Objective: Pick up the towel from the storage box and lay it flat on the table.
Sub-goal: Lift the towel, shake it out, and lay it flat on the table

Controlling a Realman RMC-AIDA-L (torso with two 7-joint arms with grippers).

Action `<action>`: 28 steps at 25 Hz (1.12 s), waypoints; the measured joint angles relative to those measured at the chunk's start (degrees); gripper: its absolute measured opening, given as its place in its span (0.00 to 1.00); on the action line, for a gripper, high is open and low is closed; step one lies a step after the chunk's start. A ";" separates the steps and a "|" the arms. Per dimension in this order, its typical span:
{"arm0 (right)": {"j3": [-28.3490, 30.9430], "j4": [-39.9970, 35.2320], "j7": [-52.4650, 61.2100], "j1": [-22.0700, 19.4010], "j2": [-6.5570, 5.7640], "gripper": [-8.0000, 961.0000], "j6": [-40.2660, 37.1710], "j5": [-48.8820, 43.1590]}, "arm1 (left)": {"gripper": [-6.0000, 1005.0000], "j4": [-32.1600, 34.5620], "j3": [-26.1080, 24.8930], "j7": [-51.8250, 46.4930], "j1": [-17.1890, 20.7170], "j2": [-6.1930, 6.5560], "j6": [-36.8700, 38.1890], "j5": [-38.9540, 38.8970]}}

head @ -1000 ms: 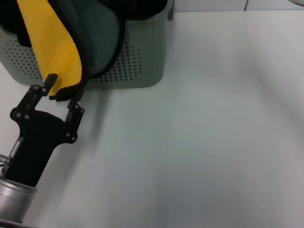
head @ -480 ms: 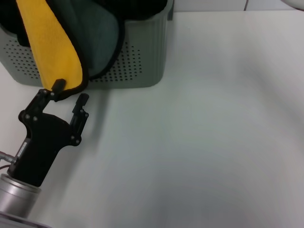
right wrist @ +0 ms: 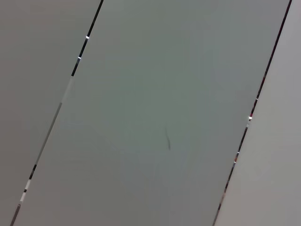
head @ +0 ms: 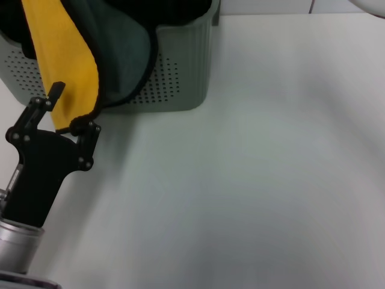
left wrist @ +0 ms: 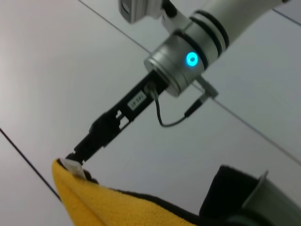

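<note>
- At upper left of the head view, your towel (head: 66,66) hangs over the storage box (head: 174,78) rim, on the bench (head: 252,180).
- Your left tool (head: 72,108) straddles its lower hem, jaws wide.
- Right tool: unseen.

the head view looks steeply down, close on the table (head: 252,180). the left wrist view faces upward, sharing the towel (head: 66,66) (left wrist: 113,207) with it. the right wrist view faces only flat grey panels (right wrist: 150,117).
</note>
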 joint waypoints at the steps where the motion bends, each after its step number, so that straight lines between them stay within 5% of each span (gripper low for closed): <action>1: 0.00 0.00 0.00 0.00 0.00 0.05 0.00 0.00 | 0.47 0.03 0.13 -0.38 0.03 0.00 0.25 0.36; 16: 0.37 0.67 -2.74 0.00 0.00 0.05 -0.27 2.32 | 0.47 3.34 2.03 -13.83 0.78 0.00 2.21 3.43; 28: 0.61 1.88 -2.46 -2.11 0.00 0.05 -3.06 3.51 | 0.08 17.15 7.30 -44.81 3.24 0.70 2.91 4.28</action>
